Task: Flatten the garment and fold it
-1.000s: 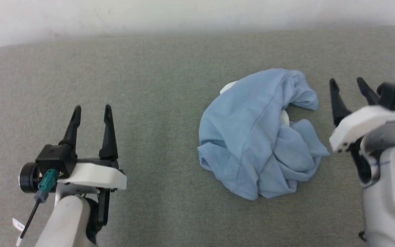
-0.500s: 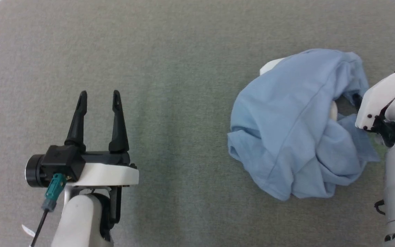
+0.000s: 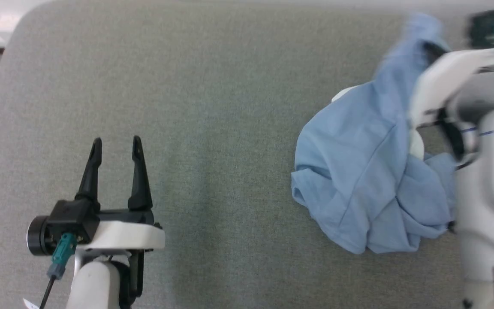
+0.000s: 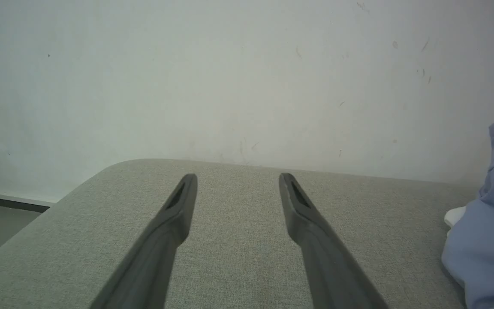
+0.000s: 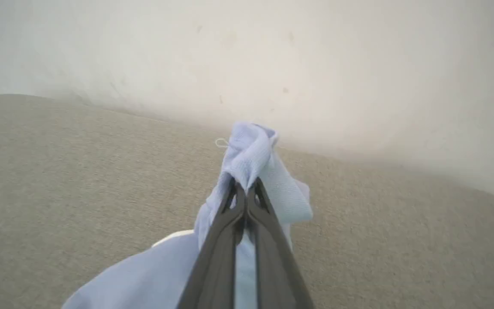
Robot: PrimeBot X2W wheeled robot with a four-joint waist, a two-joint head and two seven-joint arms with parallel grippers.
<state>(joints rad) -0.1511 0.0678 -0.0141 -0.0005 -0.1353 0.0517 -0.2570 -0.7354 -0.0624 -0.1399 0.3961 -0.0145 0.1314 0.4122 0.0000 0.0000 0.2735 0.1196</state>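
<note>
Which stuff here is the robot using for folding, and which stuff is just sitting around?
For the job:
- the light blue polo shirt, crumpled
- the right gripper, shut on a bunch of it
- the left gripper, open and apart from it

Just there:
- the grey padded surface under the shirt
- the pale wall behind
</note>
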